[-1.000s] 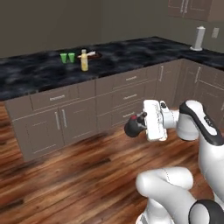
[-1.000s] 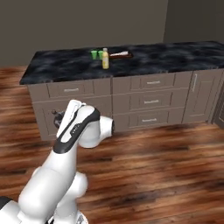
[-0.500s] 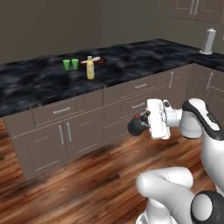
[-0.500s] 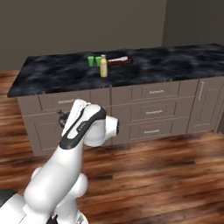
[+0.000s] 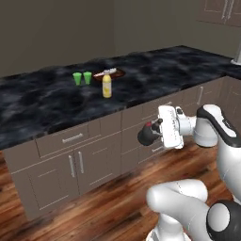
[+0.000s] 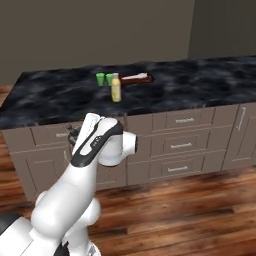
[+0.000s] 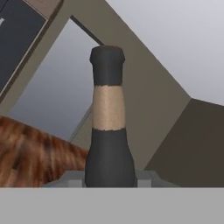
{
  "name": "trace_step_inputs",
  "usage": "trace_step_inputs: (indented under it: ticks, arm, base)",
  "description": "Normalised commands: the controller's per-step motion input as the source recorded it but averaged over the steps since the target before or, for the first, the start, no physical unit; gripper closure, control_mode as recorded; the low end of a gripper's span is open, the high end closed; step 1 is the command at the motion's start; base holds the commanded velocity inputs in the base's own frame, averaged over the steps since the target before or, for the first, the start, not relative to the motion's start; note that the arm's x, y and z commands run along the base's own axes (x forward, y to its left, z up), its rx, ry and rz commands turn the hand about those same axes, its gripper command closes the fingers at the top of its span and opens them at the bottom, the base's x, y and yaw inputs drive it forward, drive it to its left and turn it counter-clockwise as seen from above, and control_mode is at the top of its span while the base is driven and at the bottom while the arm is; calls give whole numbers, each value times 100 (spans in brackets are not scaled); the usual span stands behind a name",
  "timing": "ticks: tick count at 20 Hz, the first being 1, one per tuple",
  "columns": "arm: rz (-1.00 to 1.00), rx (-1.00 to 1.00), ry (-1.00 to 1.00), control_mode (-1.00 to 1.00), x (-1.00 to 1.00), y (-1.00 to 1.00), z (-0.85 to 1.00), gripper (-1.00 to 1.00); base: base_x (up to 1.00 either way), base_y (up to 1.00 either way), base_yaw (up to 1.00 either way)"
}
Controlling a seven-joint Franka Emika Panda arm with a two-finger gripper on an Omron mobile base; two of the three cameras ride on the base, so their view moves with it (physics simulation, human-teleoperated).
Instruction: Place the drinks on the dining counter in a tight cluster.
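Note:
My gripper (image 5: 149,135) is shut on the dark grey narrow-necked bottle (image 7: 108,131), which has a tan band on its neck. I hold it in front of the beige drawers, below the level of the dining counter (image 5: 42,101). In the hand view the bottle rises between my fingertips (image 7: 70,178). The yellow bottle (image 5: 107,85) with a pale cap stands upright on the counter (image 6: 200,90); it also shows in the right base view (image 6: 116,89). Just behind it, a slim white bottle (image 5: 108,71) lies on a small brown tray (image 6: 136,78).
Two small green cups (image 5: 82,78) stand left of the tray, close to the yellow bottle. Beige drawers and cabinet doors (image 6: 180,146) run under the counter. Wooden floor (image 5: 94,212) lies between my base and the cabinets.
The base has driven closer to the counter, so the counter and drinks look nearer and larger. The gripper stays shut on the dark bottle in the same pose.

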Motion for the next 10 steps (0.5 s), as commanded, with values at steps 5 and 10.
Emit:
trace_step_inputs:
  ticks: [5,10]
  arm:
    - [0,0,0,100,0,0,0,100]
    - [0,0,0,100,0,0,0,100]
  base:
    - [82,-20,1]
    - [77,-23,1]
